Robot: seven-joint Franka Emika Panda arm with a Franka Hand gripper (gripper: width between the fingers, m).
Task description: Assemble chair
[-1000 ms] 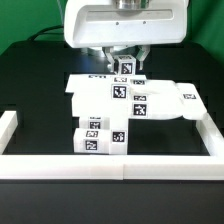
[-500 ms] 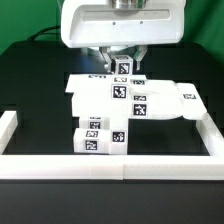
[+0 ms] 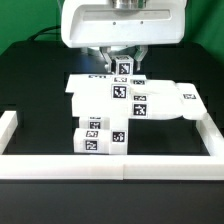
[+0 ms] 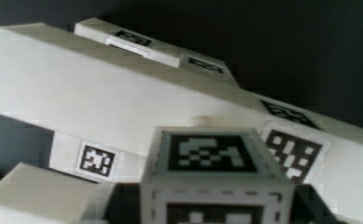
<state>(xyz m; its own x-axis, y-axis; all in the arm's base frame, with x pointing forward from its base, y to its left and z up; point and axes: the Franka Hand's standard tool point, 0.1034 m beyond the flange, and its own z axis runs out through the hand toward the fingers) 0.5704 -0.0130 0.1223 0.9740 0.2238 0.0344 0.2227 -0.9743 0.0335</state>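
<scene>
We see the arm pointing straight down, pincer (image 3: 124, 66) pinching a tagged block (image 3: 124, 69) atop the matte white chair (image 3: 125, 105).

Exterior view frontal, elevated; wrist view close; both share chair (image 3: 118, 105).

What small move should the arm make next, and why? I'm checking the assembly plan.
Probably ease the tagged block straight down: the tool is closed on it at the far side of the chair, seemingly to seat it there.
</scene>
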